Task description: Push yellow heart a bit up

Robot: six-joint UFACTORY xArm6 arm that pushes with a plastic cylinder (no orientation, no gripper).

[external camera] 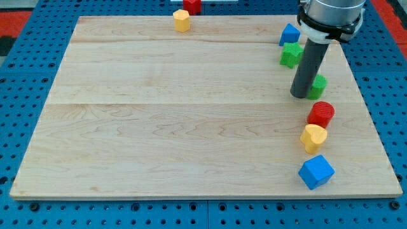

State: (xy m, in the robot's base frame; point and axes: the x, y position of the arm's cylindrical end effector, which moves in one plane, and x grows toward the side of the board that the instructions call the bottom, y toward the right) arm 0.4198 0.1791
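Note:
The yellow heart (313, 137) lies near the board's right edge, toward the view's bottom. A red round block (322, 114) touches it just above, and a blue cube (316, 172) lies just below it. My tip (300, 95) rests on the board above and a little left of the red block, well above the yellow heart. A green block (318, 84) sits right beside the rod, partly hidden behind it.
A green star-like block (292, 55) and a blue block (290, 34) lie at the upper right. A yellow hexagonal block (182, 20) and a red block (192, 5) sit at the top edge. The wooden board (159, 127) lies on a blue pegboard.

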